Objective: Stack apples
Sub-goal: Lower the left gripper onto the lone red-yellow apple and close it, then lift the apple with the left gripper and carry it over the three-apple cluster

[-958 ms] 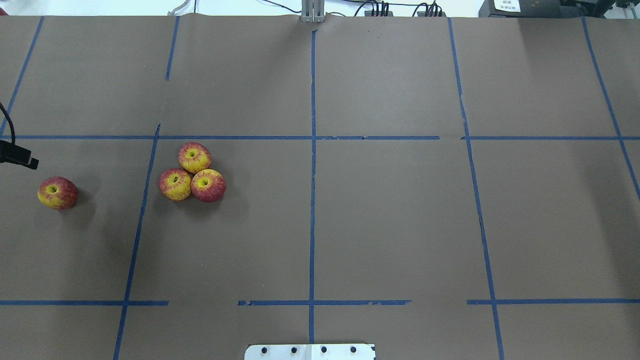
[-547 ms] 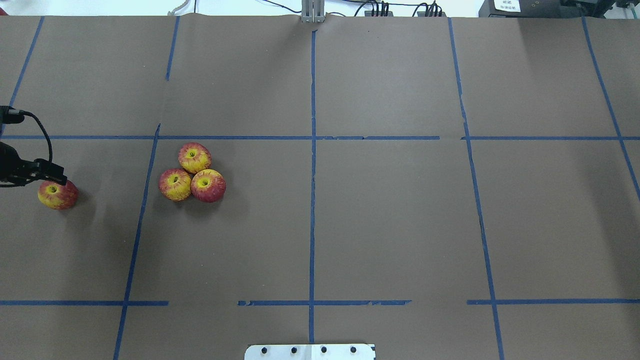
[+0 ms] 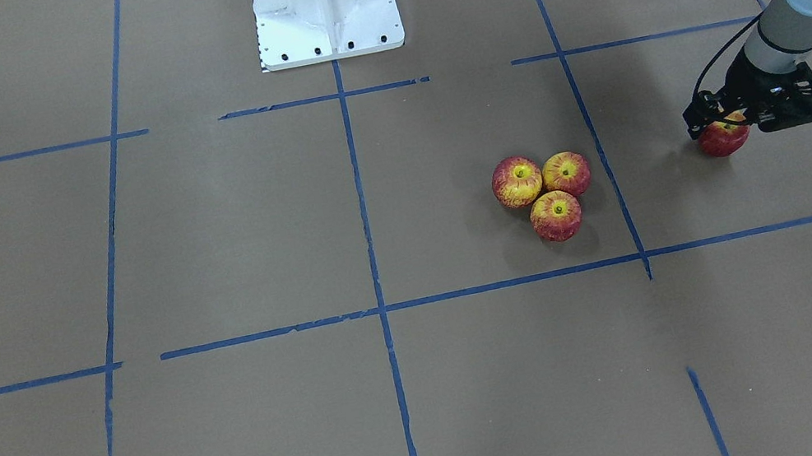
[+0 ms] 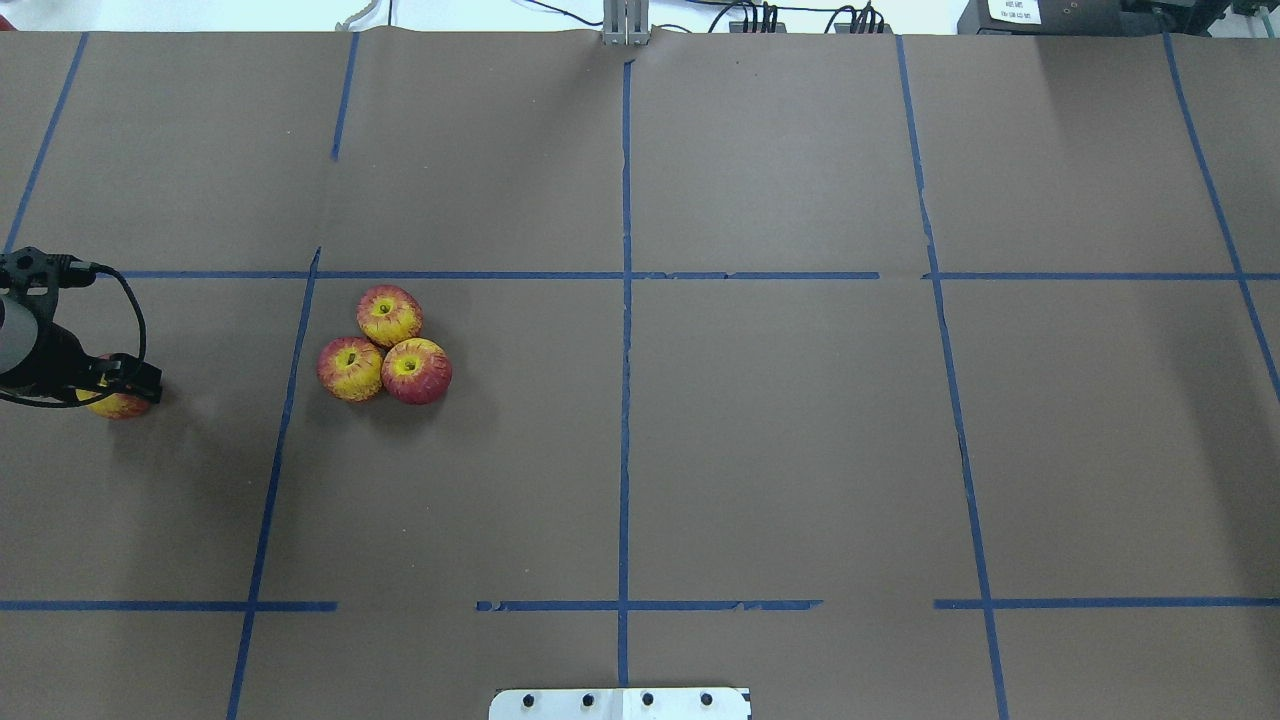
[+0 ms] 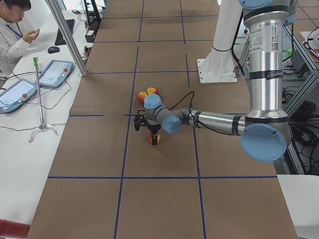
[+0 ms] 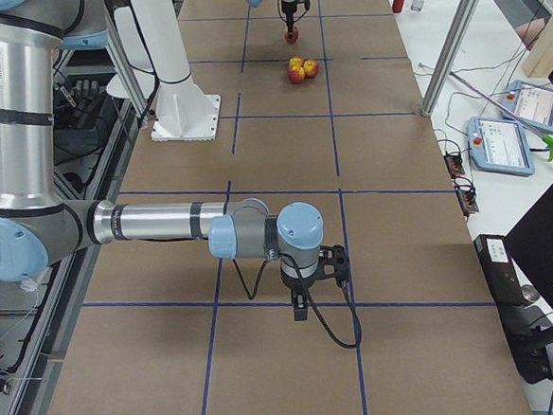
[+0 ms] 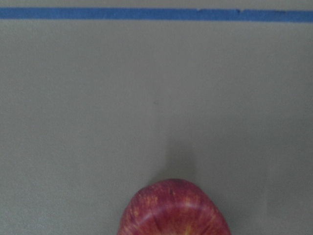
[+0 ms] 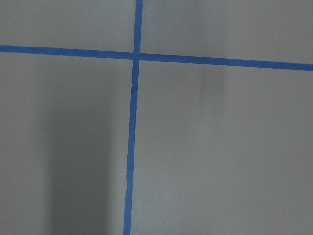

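Nothing is stacked yet: three red-and-yellow round apples [image 4: 407,370] sit touching on the brown paper worktop [image 4: 760,450]. The left gripper [image 3: 724,124] sits low over the fourth apple [image 3: 723,142], well apart from them. I cannot tell whether it grips.

Surface [image 4: 780,450] is covered in brown paper and gridded with blue tape [image 4: 625,400]. A white side bench [image 5: 15,157] is seen alongside, with tablets [image 5: 54,73] laid on it.
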